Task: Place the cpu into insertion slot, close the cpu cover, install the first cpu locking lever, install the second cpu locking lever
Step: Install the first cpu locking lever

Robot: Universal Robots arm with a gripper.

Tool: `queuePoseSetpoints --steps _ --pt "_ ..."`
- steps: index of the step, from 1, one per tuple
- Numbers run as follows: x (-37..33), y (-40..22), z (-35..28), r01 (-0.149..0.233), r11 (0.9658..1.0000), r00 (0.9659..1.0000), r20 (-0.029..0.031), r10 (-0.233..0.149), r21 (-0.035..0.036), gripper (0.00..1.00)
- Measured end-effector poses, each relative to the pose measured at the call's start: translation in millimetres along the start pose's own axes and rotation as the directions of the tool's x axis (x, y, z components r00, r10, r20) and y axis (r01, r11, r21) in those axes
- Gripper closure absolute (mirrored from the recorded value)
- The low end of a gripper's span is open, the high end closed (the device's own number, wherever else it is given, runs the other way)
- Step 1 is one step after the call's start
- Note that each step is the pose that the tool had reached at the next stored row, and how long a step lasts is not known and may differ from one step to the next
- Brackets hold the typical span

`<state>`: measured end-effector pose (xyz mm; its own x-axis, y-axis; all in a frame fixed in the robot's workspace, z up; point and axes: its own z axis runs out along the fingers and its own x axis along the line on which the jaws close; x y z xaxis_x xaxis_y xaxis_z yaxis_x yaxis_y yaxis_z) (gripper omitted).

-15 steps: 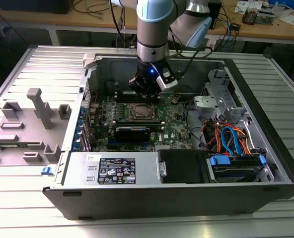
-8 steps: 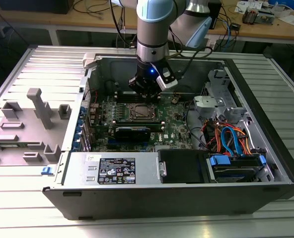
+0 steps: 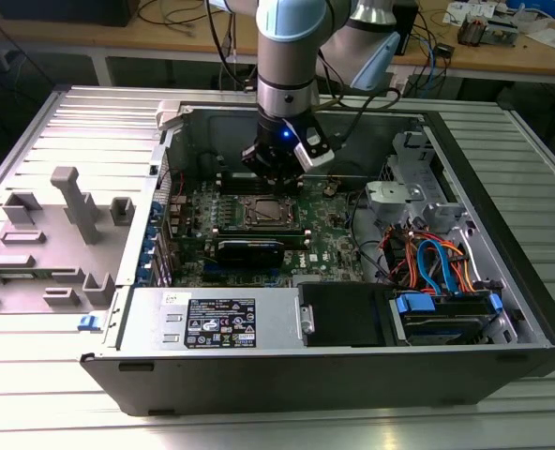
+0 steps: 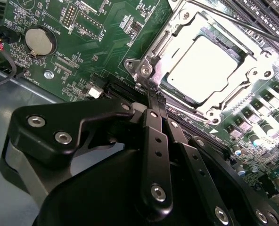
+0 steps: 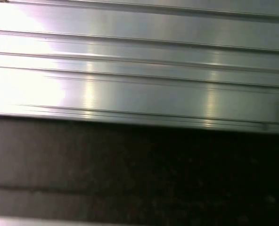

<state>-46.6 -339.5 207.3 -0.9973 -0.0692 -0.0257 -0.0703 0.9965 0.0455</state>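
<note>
Tool clenched, empty, above insertion slot | cpu seated | cpu cover closed

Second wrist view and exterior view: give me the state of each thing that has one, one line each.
cpu: seated in the insertion slot, top facing up.
cpu cover: closed down flat around the cpu.
insertion slot: occupied, just below the tool.
tool: fingers together, holding nothing, tips beside the cover's corner.
computer case: side open, motherboard exposed.
</note>
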Motion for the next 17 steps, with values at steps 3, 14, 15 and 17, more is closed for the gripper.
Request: queuePoseSetpoints --steps 3,14,15,17 --pt "0.7 0.1 -0.5 0.0 1.0 1.0 0.0002 0.0 -0.0002 0.89" --pt "2.3 0.1 -0.7 0.0 1.0 1.0 0.0003 0.0 -0.0003 0.89" --pt "2.4 0.1 -0.7 0.0 1.0 1.0 0.0002 0.0 -0.0002 0.89" --pt "2.4 -1.0 -0.7 0.0 1.0 1.0 0.0002 0.0 -0.0003 0.89"
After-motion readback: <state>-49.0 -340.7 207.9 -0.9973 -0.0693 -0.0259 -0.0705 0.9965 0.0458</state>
